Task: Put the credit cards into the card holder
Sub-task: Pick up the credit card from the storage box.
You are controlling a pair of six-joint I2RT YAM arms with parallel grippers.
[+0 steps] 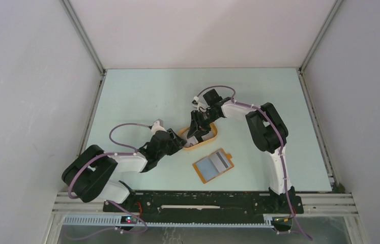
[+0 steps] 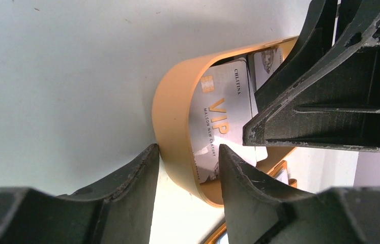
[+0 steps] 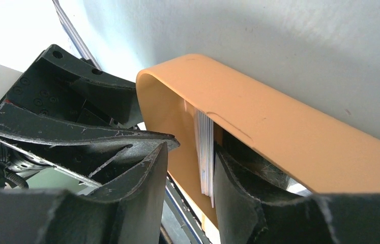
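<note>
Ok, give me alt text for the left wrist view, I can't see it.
The left gripper straddles the curved end wall of an orange oval tray, one finger outside, one inside. A silver VIP card sits in the tray, and the right gripper's dark fingers reach in from the upper right.

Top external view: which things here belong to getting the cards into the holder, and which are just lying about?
Belong to the job:
- credit cards, lying in the tray
- card holder, on the table beside the tray

Just lying about:
- orange tray, only the cards' container
</note>
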